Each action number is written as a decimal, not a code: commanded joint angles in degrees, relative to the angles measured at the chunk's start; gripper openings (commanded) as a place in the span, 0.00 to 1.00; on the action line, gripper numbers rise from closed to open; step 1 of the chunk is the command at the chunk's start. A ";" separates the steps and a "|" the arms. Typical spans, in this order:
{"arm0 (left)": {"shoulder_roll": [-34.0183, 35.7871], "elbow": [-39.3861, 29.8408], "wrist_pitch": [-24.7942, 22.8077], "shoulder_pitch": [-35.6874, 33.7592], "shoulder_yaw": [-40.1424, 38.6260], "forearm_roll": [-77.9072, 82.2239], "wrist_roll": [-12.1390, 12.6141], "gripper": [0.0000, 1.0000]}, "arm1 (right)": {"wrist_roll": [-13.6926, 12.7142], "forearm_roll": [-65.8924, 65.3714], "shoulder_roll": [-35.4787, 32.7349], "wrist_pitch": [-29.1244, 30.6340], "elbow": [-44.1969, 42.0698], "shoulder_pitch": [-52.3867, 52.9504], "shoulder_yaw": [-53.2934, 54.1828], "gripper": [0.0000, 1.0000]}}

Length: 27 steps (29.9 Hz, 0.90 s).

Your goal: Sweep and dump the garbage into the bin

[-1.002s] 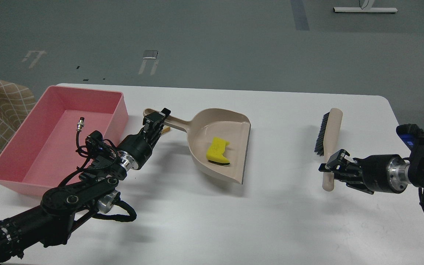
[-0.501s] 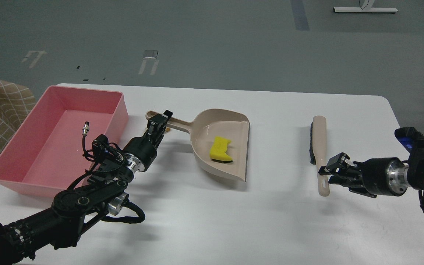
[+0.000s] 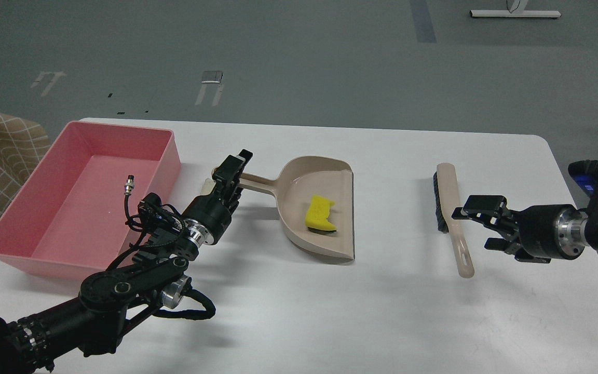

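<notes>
Sponge point(image 3: 320, 213) resting in the dustpan point(image 3: 325, 228) at mid-table; bin point(image 3: 44, 200) at the left edge, empty of garbage. Left gripper point(image 3: 229, 174) pinching the pan handle (grip looks shallow) — tilting could twist it loose, spilling short of the bin. Right gripper point(image 3: 478, 221) spread wide, holding nothing, beside the brush point(image 3: 452, 208). Bread slice not clearly visible — easily missed.

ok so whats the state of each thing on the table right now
bin: upright, no garbage inside
dustpan: flat on table, handle gripped
sponge: lying in dustpan
brush: lying on table, let go
left end effector: shut on dustpan handle
right end effector: open, just right of brush
</notes>
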 commanded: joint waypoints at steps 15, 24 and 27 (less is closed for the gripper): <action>4.50 -6.49 3.72 0.76 6.59 0.02 0.00 0.98 | 0.00 0.73 2.90 0.00 -0.35 4.87 11.85 0.98; 5.47 -6.57 3.72 2.43 8.61 0.02 0.49 0.98 | 0.00 0.82 6.24 0.00 -0.79 7.34 18.79 0.98; 6.08 -6.66 3.72 2.52 10.28 0.02 0.49 0.98 | 0.00 0.82 7.91 0.00 -1.23 7.43 20.20 0.98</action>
